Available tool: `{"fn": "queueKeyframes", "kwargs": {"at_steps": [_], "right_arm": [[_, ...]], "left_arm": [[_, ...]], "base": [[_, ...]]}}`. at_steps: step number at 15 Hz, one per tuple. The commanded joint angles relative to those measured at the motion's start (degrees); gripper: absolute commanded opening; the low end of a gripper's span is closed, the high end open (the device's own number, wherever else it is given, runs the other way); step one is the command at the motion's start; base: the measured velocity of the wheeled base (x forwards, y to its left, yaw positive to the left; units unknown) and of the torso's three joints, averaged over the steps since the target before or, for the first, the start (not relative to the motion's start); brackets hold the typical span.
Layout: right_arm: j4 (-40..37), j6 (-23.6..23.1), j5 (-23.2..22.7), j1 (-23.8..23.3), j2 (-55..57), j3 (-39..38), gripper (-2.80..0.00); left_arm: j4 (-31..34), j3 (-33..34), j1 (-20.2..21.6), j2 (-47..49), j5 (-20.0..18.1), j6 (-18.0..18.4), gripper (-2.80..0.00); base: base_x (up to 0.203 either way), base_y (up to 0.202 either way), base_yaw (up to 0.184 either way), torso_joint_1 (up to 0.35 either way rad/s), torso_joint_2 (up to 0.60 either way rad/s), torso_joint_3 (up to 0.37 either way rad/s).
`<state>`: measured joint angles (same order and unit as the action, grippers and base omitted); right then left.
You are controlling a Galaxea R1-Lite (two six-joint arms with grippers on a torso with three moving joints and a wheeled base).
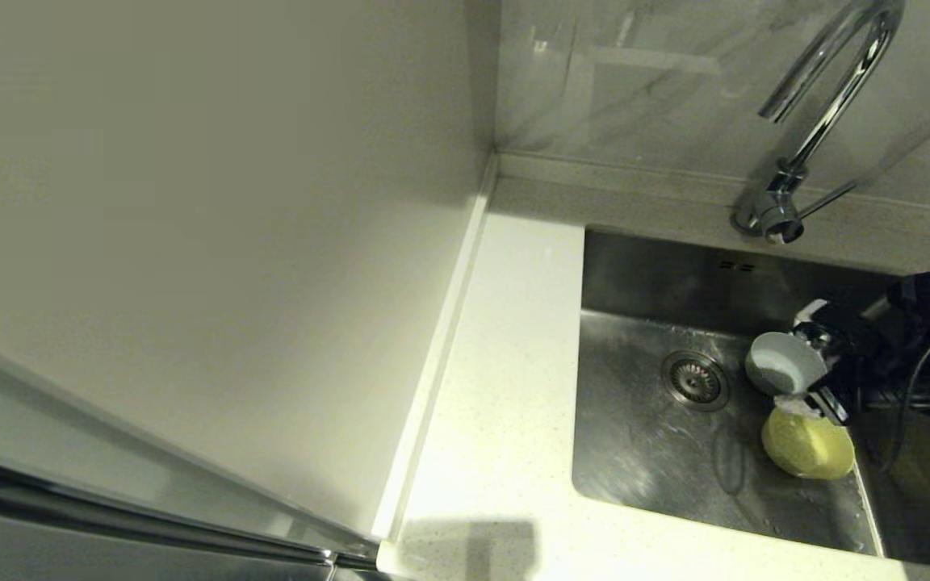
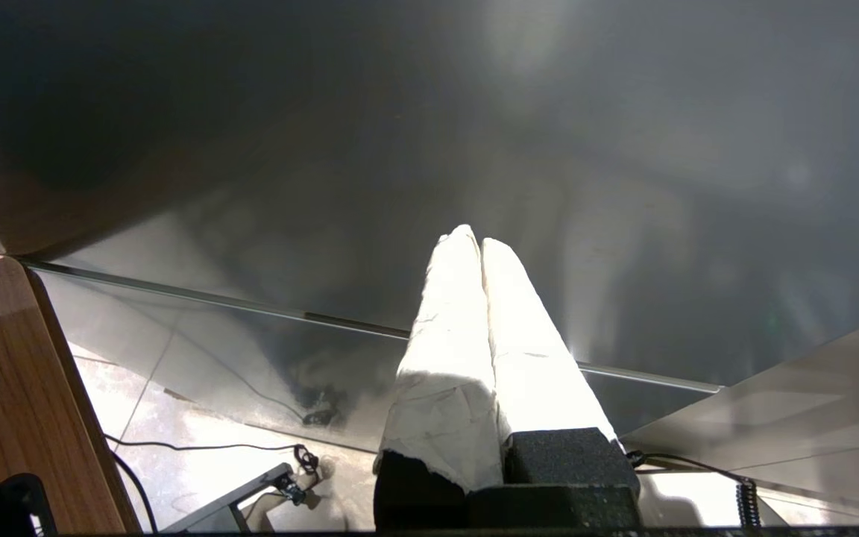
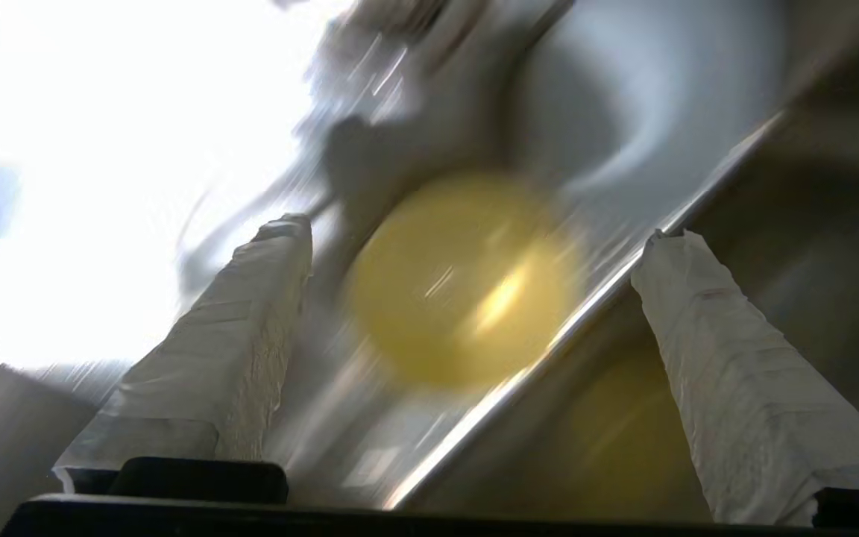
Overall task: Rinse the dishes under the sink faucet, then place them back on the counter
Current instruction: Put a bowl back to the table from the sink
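right gripper (image 1: 806, 374) hovering inside sink (image 1: 643, 452) near right wall, fingers spread wide, grasping nothing. blue-grey bowl (image 1: 784, 363) tilting beside fingers; yellow-green bowl (image 1: 807, 445) lying near front right corner. straddling one rim squarely before clamping seems wise. left gripper (image 2: 480, 246) parked, clenched.

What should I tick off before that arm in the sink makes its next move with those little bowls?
1. Right claw open and empty: ok.
2. Yellow-green bowl lying in the sink, lined up between the claw's fingers: ok.
3. Blue-grey bowl clear of the claw: cannot tell; it sits right at the fingertips.
4. Water running from the faucet: not ok, no stream shows.
5. Bare counter beside the sink for setting bowls down: ok.
6. Left claw shut and parked away from the sink: ok.
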<state>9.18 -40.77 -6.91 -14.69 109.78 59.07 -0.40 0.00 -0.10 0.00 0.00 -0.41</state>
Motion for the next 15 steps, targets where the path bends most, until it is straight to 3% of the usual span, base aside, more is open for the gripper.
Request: {"fn": "queueKeyframes", "kwargs": {"at_steps": [1, 8, 15], "right_arm": [[4.78, -0.06, 1.04, 1.53, 2.5, 3.02, 0.0], [10.67, 0.07, 4.24, 3.58, 9.96, 6.37, 0.0], [10.85, 0.31, 7.83, 3.92, 17.29, 11.22, 0.0]], "left_arm": [[-0.04, 0.18, 0.01, 0.0, 0.0, -0.02, -2.8], [-0.04, 0.18, 0.01, 0.0, 0.0, -0.02, -2.8], [-0.04, 0.11, 0.01, 0.0, 0.0, -0.02, -2.8]], "base": [[0.0, 0.0, 0.0, 0.0, 0.0, 0.0], [0.0, 0.0, 0.0, 0.0, 0.0, 0.0], [0.0, 0.0, 0.0, 0.0, 0.0, 0.0]]}}
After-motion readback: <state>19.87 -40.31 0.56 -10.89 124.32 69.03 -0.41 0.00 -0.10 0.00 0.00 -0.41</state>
